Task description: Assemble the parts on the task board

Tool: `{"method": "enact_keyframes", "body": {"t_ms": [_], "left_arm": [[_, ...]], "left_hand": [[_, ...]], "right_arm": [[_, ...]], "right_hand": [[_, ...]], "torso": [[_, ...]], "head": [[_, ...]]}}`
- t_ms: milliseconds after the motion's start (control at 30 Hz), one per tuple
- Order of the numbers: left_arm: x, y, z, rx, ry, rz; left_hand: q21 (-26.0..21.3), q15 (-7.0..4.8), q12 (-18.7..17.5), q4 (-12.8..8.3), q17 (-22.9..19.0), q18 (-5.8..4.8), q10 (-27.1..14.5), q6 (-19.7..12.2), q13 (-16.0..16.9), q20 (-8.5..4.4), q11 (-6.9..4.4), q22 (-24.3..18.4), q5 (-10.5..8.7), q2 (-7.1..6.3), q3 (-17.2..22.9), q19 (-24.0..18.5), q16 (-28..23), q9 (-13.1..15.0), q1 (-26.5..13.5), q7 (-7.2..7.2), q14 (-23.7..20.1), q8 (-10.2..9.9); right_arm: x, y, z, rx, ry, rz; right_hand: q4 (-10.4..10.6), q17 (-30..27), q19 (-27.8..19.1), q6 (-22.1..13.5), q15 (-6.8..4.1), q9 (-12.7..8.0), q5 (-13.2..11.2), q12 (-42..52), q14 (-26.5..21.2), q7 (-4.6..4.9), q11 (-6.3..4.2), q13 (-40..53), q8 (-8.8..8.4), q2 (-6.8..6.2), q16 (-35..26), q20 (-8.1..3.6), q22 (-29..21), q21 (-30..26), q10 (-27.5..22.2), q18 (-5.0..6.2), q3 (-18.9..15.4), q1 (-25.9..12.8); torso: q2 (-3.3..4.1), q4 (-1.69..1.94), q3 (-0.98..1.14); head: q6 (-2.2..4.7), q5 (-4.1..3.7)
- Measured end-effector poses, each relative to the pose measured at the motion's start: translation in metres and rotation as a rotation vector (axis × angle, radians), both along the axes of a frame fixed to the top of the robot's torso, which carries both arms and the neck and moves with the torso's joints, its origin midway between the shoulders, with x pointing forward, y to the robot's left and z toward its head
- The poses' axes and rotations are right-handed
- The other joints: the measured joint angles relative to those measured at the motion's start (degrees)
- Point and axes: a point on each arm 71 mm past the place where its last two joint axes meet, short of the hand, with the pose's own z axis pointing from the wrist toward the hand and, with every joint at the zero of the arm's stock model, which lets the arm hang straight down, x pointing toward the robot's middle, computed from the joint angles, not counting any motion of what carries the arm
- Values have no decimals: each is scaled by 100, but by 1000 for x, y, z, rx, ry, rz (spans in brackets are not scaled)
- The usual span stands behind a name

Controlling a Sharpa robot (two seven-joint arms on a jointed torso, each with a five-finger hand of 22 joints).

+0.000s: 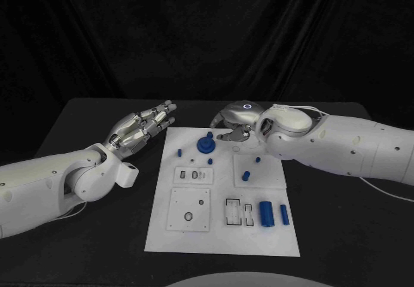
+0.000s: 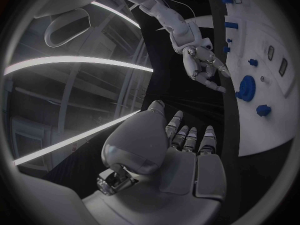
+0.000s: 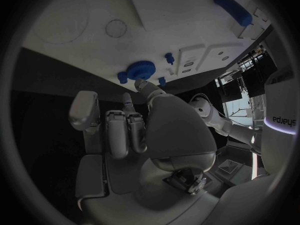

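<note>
At the board's far edge, the right hand hung with its fingers curled in toward the palm. Nothing was seen between them, so the hand was judged clenched on nothing. Its fingertips pointed at the gear, a blue toothed wheel standing near the far edge of the board, and lay just beside the gear without visibly touching it. The right wrist view showed the gear just beyond the fingertips, with a small blue peg on either side of it.

The left hand was held above the bench, just off the board's left far corner. Its fingers were straight and slightly apart, released and holding nothing.

Other parts lay farther out on the board: two small pegs right of centre, and two cylinders lying side by side near the right near corner. White recessed plates with slots and holes occupied the board's middle and left near area.

Judged step: move away from the gear, already set down. The next move would call for the right fingers to part, straddle one of the small pegs right of centre, and close on it before any lift. The fingers would need careful placement.
</note>
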Motion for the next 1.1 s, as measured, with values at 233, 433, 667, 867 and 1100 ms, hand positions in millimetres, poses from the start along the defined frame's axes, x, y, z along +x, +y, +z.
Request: {"method": "enact_keyframes", "body": {"t_ms": [233,433,667,867,1100], "left_arm": [[-1,3,0,-1,2,6],[-1,2,0,-2,2,5],[0,1,0,-3,3,3],[0,1,0,-4,3,2],[-1,1,0,-4,4,3]], "left_hand": [[0,0,0,0,0,0,0,0,6,0,0,4,0,0,0,0,0,0,0,0,0,0],[0,0,0,0,-3,0,0,0,5,0,0,4,0,0,0,0,0,0,0,0,0,23],[0,0,0,0,-4,0,0,0,5,0,0,4,0,-23,0,0,0,0,23,0,0,23],[0,0,0,0,-4,0,0,0,5,0,0,3,23,-22,0,0,0,0,23,0,0,22],[0,0,0,-17,-3,0,0,0,4,0,0,3,23,-22,16,0,0,0,23,0,0,23]], "right_arm": [[-16,-41,32,28,-44,-26],[-26,-75,35,27,-37,-80],[-32,-112,23,15,-5,-157],[-39,-133,5,0,29,-204],[-42,-150,-11,-21,49,-240]], "right_hand": [[124,0,42,38,0,-32,-470,0,0,-38,0,0,-33,26,22,-4,0,45,0,0,-124,-133],[202,0,288,38,-48,-57,-624,0,-4,-38,-34,0,-33,16,89,-43,0,434,-8,0,-237,-197],[337,0,246,79,-141,-100,-623,-123,-14,-121,-123,0,-33,20,-1018,-86,4,98,-20,0,-372,-201],[398,-74,325,53,-185,-144,-623,-238,-11,-155,-168,0,-33,20,-1738,-159,4,78,-17,0,-464,-201],[440,-141,574,79,-233,-155,-657,-132,-5,-223,-216,0,-33,37,-1731,-209,3,704,-10,0,-538,-184]], "torso": [[-3,4,-1],[-4,-10,-1],[-8,-23,-7],[-9,-48,-8],[-8,-46,3]], "head": [[3,-4],[2,7],[1,21],[3,48],[-23,49]]}}
